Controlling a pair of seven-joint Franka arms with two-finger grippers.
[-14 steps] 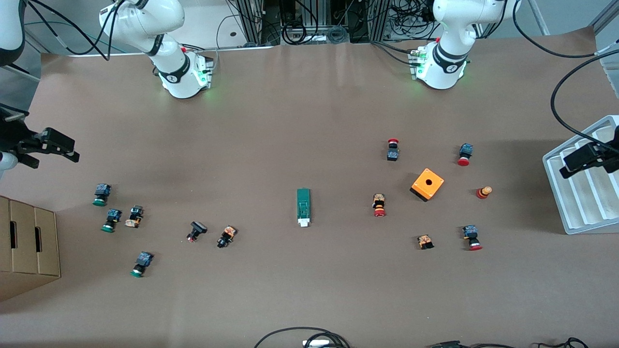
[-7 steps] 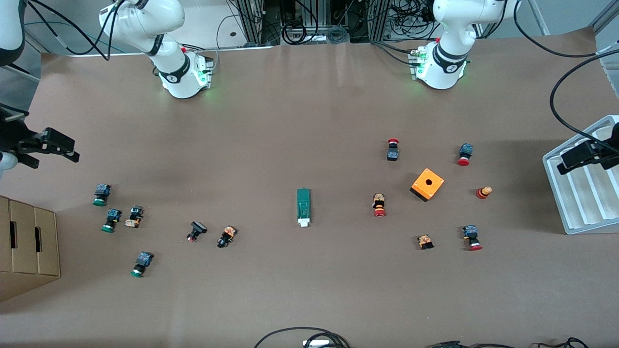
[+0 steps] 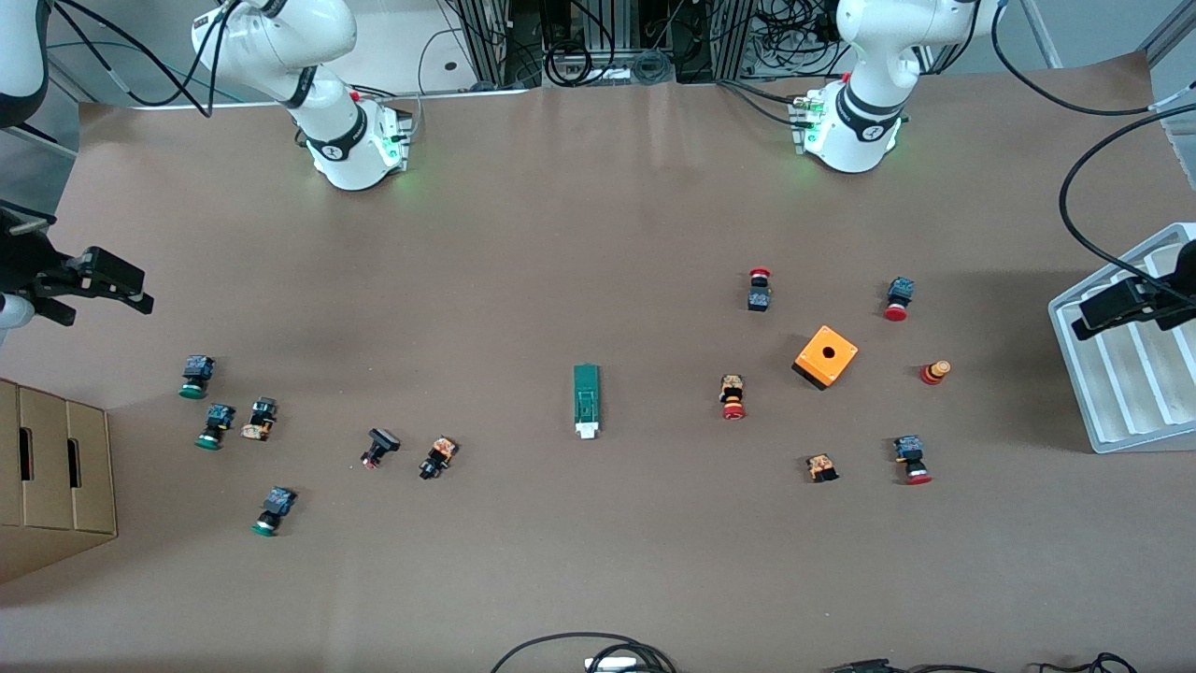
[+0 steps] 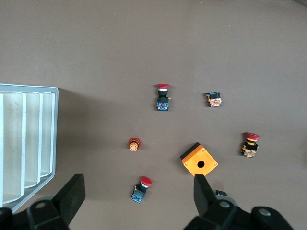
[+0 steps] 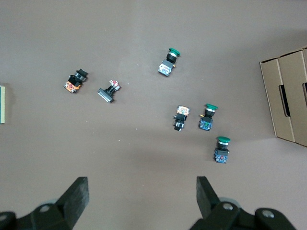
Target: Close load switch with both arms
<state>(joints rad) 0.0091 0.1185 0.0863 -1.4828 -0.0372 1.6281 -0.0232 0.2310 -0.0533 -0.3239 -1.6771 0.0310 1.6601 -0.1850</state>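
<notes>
- The load switch (image 3: 587, 400) lies flat in the middle of the bench (image 3: 598, 561), untouched — its white tab sticks out at the end nearer the front camera, so I judge it not yet closed.
- The left gripper (image 3: 1093, 320) hangs over the edge of a white slotted tray (image 3: 1121, 402), jaws spread wide and holding nothing; the switch is well apart from it, with an orange box (image 3: 826, 356) and red-capped buttons between.
- The right gripper (image 3: 121, 285) hovers at its own end of the bench, near a cardboard box (image 3: 47, 467), jaws wide and empty — green-capped buttons lie between it and the switch.
- Nothing of the task is done; both approaches, the bracing and the push on the tab all remain.
</notes>
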